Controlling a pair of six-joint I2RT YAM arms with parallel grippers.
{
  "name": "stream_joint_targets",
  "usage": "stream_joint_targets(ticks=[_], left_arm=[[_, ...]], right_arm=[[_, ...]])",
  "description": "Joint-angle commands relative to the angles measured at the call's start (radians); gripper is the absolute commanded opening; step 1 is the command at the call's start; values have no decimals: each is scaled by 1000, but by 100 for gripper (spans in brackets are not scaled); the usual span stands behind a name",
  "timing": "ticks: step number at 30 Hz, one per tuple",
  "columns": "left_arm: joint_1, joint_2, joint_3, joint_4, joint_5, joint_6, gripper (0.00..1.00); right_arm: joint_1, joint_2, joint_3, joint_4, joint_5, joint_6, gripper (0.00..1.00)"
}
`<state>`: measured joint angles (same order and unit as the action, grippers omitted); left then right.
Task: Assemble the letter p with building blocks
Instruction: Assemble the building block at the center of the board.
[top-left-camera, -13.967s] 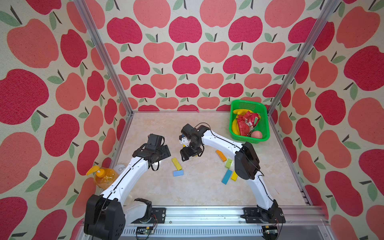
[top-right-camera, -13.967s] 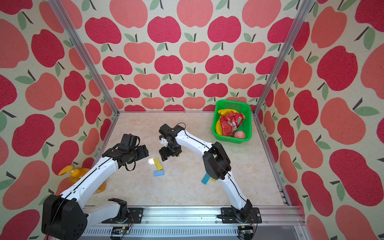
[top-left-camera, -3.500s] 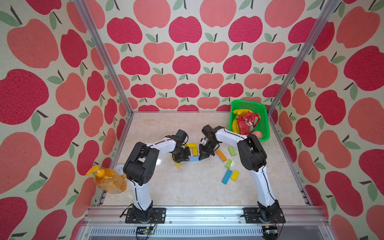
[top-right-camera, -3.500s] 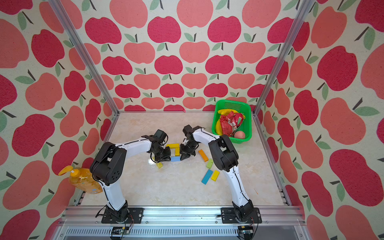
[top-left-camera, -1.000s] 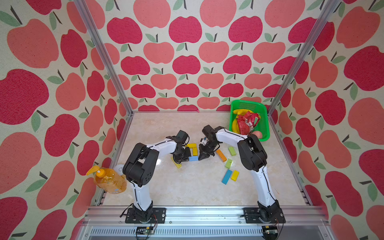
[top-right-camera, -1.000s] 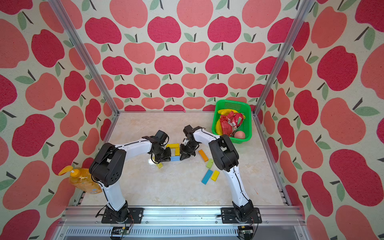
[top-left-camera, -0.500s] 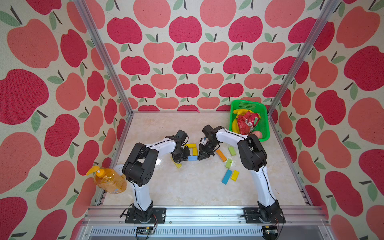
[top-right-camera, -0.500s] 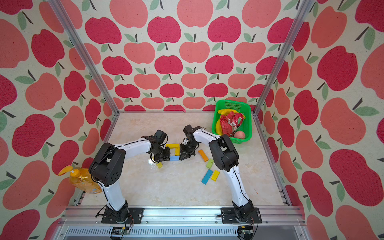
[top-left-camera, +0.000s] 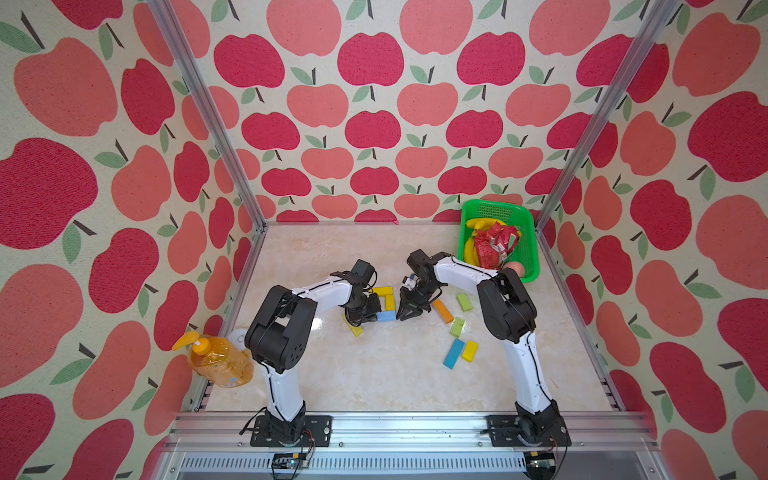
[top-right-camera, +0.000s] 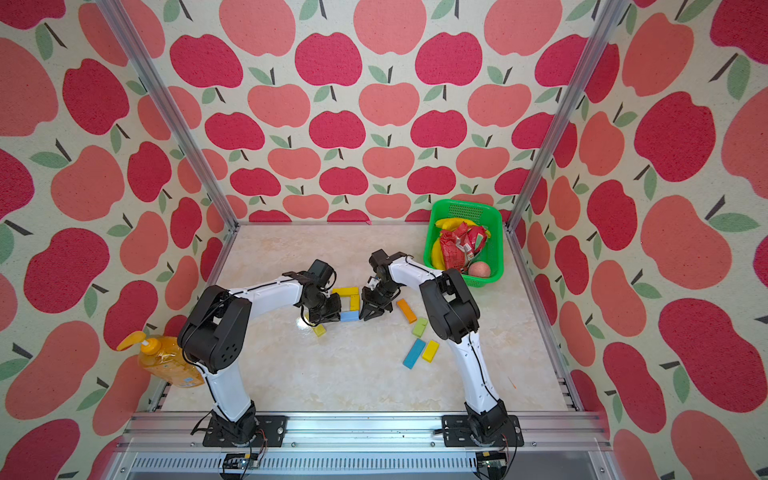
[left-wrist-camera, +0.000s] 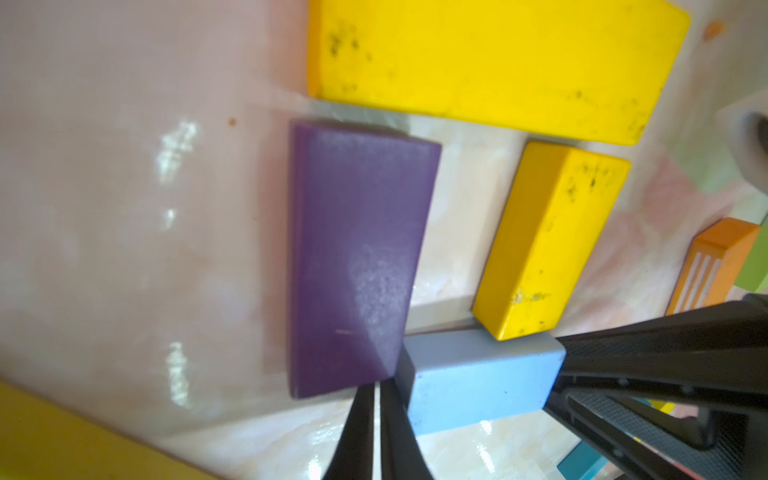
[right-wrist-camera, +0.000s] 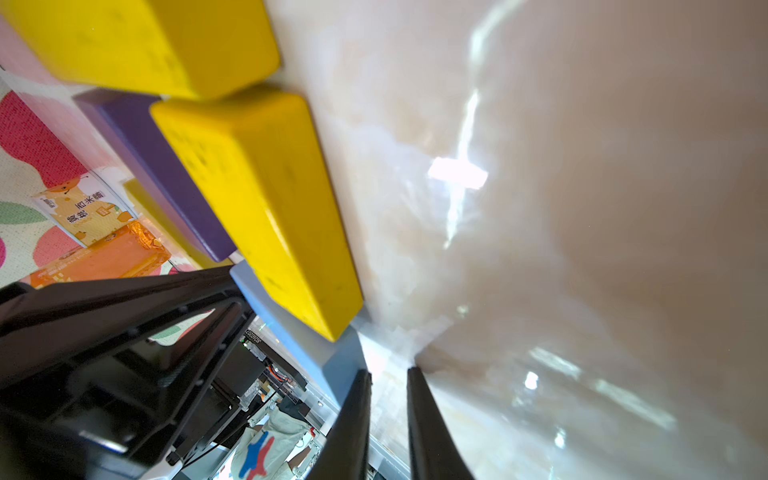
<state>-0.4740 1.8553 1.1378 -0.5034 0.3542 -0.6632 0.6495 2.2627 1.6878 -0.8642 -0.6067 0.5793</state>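
Standing mid-table, the unfinished letter p (top-left-camera: 390, 301) sits between both arms. The left gripper (left-wrist-camera: 377, 386) is pinched closed on nothing, tips at the corner where purple block (left-wrist-camera: 357, 257) meets light-blue block (left-wrist-camera: 478, 386). The right gripper (right-wrist-camera: 388, 372), slightly parted and empty, touches that block's far end. Spare blocks (top-left-camera: 442, 311) lie beyond, rightward.

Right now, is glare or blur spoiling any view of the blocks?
Left wrist view: purple block fairly sharp, the near yellow block smeared. Right wrist view: short yellow block soft, glare streaks the table. Both top views: crisp, faint sheen only.
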Motion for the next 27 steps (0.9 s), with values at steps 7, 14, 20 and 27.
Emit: stream_joint_targets(ticks=[7, 14, 20, 27], left_arm=[[-6, -15, -1, 24, 29, 11, 9], [-6, -36, -1, 3, 3, 17, 9], [-8, -120, -35, 8, -42, 14, 8], [-2, -243, -61, -29, -127, 30, 10]], right_arm=[[-16, -28, -39, -11, 42, -16, 21], [-15, -3, -16, -24, 45, -27, 21], [-16, 25, 12, -50, 58, -39, 21], [-13, 25, 14, -33, 37, -32, 20]])
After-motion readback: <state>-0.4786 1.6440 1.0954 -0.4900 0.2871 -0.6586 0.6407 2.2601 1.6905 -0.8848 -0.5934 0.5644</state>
